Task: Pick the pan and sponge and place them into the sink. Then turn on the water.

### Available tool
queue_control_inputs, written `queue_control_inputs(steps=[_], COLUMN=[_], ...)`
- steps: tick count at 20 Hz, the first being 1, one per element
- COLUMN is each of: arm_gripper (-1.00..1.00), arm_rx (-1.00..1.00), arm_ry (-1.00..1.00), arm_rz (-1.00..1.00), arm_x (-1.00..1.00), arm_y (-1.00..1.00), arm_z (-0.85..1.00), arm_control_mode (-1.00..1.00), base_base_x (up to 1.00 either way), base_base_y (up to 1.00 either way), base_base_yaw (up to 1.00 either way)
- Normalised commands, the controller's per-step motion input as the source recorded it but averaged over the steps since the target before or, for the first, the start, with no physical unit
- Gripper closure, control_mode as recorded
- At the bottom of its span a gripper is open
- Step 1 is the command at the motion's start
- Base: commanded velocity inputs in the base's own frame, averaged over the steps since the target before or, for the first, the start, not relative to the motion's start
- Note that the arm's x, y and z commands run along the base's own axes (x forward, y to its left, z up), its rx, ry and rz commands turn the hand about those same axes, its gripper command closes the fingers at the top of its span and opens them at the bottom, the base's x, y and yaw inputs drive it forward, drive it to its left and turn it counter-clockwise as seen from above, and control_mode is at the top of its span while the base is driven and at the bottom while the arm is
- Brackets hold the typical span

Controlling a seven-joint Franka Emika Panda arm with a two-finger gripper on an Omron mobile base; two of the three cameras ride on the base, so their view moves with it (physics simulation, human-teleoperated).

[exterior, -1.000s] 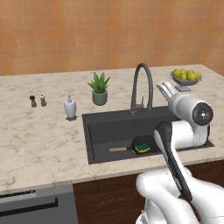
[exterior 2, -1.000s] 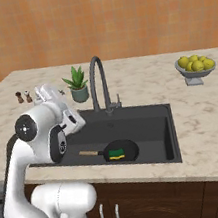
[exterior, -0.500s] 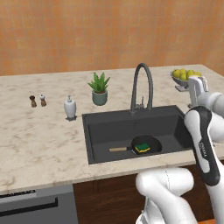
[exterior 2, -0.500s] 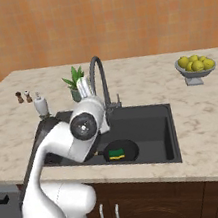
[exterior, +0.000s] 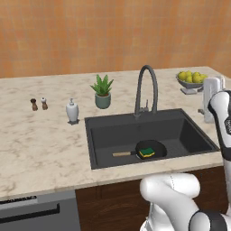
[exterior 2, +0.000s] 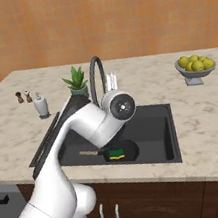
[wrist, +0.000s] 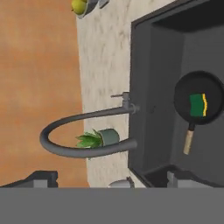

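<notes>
Hand (wrist: 107, 179) fingers apart, holding nothing, raised over the sink (wrist: 144, 57). Faucet (wrist: 78, 131) just ahead of it; pan (wrist: 199, 98) down in the sink, carrying sponge (wrist: 197, 105).

No readable text or labels anywhere

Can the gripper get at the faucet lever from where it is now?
Probably yes. The open gripper faces the faucet, whose lever sticks out with nothing in front; pan and sponge lie low in the sink.

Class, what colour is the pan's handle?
Light wood, on the black pan; the handle shows best in the left base view.
</notes>
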Motion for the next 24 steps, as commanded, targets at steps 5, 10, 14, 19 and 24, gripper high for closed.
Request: queue_control_inputs(steps=[5,10,14,19,24], arm_gripper=[-1.0,-1.0,-1.0,-1.0,-1.0], arm_rx=[0.27,0.4,0.36,0.37,0.31], arm_ry=[0.18,0.09,0.21,0.37,0.14], arm_rz=[0.06,-0.06,-0.07,-0.05,-0.01], arm_x=[0.53,0.41,0.35,0.47,0.51], arm_y=[-0.11,-0.19,-0.29,-0.06,0.0], arm_z=[-0.48,-0.66,-0.63,-0.61,-0.66], arm_control_mode=[-1.0,-1.0,-1.0,-1.0,-1.0], base_base_x=[0.0,0.0,0.0,0.0,0.0], base_base_y=[0.0,0.0,0.0,0.0,0.0], base_base_yaw=[0.0,0.0,0.0,0.0,0.0])
